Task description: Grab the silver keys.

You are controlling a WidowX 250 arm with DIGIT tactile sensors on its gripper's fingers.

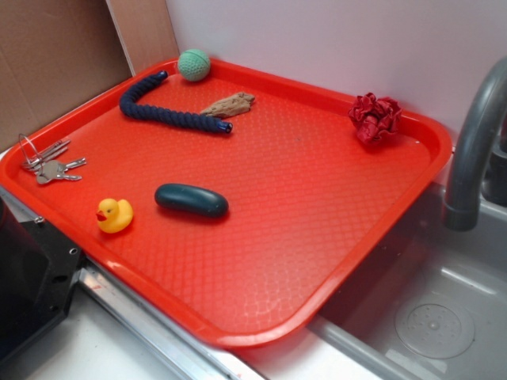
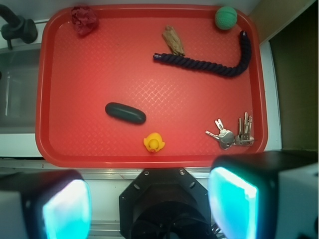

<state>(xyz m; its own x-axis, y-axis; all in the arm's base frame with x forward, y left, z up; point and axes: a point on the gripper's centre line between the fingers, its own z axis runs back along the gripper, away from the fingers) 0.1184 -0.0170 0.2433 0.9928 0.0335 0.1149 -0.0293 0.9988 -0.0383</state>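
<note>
Gripper seen parted and empty in the wrist view, pads well apart, poised off the near edge of the red tray. Silver keys lying flat and untouched by the tray's edge at a near corner, fanned on a thin wire ring, close to the yellow duck. Dark green oval just beyond the duck, toward the tray's middle. Blue rope, green ball and brown scrap grouped along the far edge; red crumpled ball alone at another far corner. Nothing grasped yet; by the look of it, approach, descent and closing all left to do.
</note>
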